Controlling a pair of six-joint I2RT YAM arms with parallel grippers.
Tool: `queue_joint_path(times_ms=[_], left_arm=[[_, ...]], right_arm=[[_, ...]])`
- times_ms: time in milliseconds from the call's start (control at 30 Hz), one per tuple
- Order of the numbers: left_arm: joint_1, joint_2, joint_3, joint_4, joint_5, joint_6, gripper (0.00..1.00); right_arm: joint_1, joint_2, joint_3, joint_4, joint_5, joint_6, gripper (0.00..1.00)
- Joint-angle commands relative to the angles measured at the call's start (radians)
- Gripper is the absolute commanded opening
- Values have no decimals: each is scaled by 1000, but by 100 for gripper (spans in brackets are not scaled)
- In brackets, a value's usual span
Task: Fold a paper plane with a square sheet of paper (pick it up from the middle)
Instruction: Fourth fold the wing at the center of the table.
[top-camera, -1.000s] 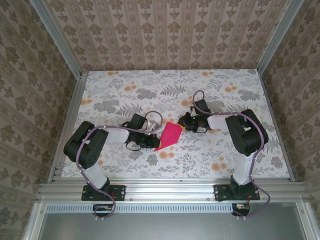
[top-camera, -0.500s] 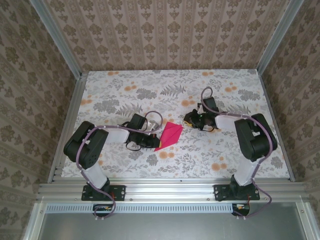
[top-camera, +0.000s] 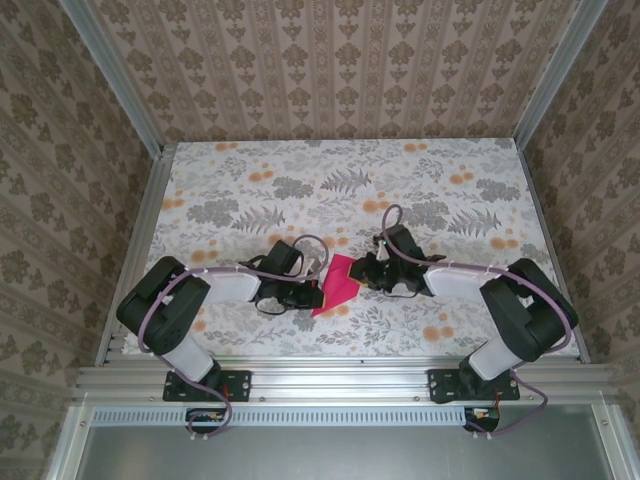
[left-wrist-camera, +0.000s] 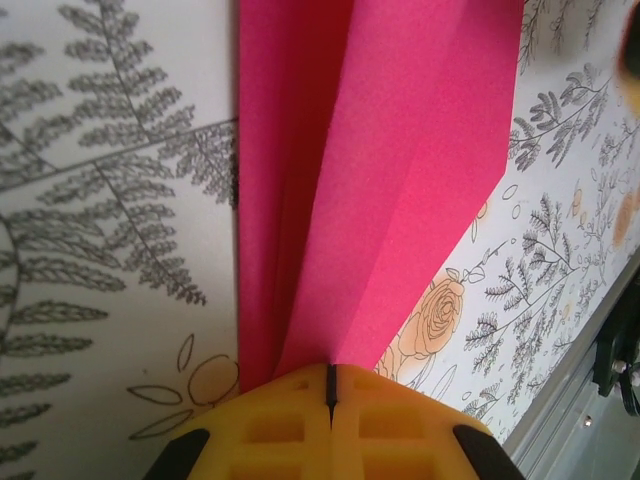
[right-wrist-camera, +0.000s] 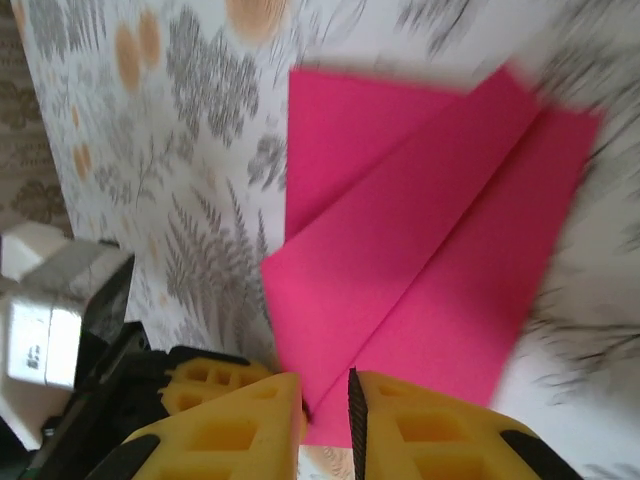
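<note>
The magenta-red sheet of paper (top-camera: 340, 283) is folded into a narrow shape with slanted flaps and a lengthwise crease, and lies low over the floral table near its middle front. My left gripper (top-camera: 312, 297) is at the paper's left end. In the left wrist view its yellow jaws (left-wrist-camera: 330, 380) are shut on the paper (left-wrist-camera: 380, 180), which fans away from them. My right gripper (top-camera: 362, 276) is at the paper's right side. Its jaws (right-wrist-camera: 325, 400) stand a narrow gap apart over the near edge of the paper (right-wrist-camera: 430, 260), and the left gripper's fingers (right-wrist-camera: 205, 385) show beside them.
The floral tablecloth (top-camera: 450, 200) covers the table, with patterned walls on three sides. An aluminium rail (top-camera: 340, 375) runs along the near edge and shows in the left wrist view as a rail (left-wrist-camera: 590, 330) at the lower right. Both forearms lie low along the front.
The left gripper and the paper have shifted a little nearer to the front edge. The right gripper drew away from the paper's far corner, then moved, higher up, to its right side.
</note>
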Motion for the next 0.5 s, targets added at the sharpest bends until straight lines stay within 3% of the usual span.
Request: queue_joint_path(times_ms=[0, 133, 267, 467], left_arm=[[-22, -1, -35, -50, -76, -58, 0], [-29, 9, -41, -44, -84, -60, 0], [-29, 10, -44, -45, -88, -56, 0], [-27, 15, -43, -68, -94, -36, 0]], right_arm=[[50, 76, -7, 155, 29, 91, 21], [87, 166, 6, 284, 1, 146, 20], [96, 199, 11, 247, 29, 142, 19], [73, 176, 74, 1, 120, 39, 19]])
